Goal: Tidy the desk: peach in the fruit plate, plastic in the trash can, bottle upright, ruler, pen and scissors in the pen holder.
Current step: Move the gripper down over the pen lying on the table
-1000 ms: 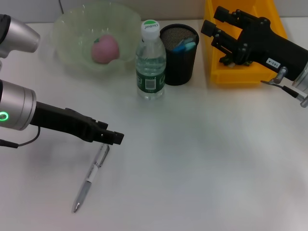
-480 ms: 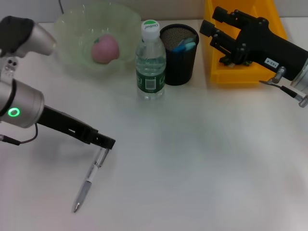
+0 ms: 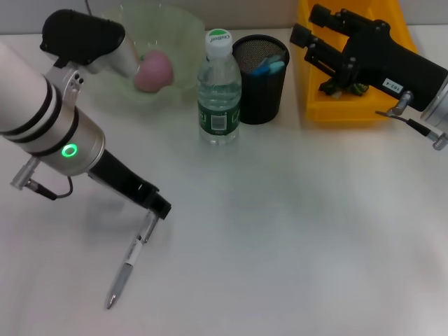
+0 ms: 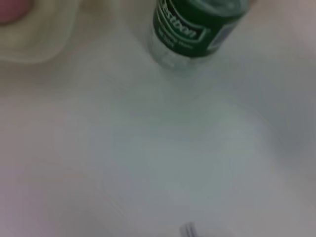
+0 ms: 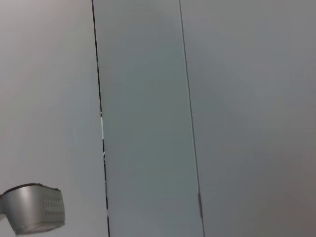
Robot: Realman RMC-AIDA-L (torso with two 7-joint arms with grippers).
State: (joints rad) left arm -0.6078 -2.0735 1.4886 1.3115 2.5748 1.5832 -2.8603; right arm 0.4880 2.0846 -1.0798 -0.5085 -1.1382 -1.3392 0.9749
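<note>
The pen (image 3: 131, 257) lies slanted on the desk (image 3: 294, 231) at the front left. My left gripper (image 3: 159, 206) reaches down to the pen's far end. Behind it the peach (image 3: 154, 70) rests in the fruit plate (image 3: 183, 31). The bottle (image 3: 219, 87) stands upright beside the pen holder (image 3: 260, 87), where the blue scissors (image 3: 269, 67) stick out. My right gripper (image 3: 308, 28) hangs open and empty above the yellow trash can (image 3: 316, 105). The left wrist view shows the bottle (image 4: 197, 24) and plate rim (image 4: 39, 42). Ruler and plastic are out of view.
The left arm's thick silver forearm (image 3: 42, 119) covers part of the fruit plate's left side. The right arm (image 3: 399, 66) crosses over the trash can. The right wrist view shows a grey panelled wall (image 5: 148, 118) and a silver metal part at the lower left.
The left arm's forearm has swung up and to the right, and its gripper tip has slid slightly left and down onto the pen's far end. The right arm has barely moved.
</note>
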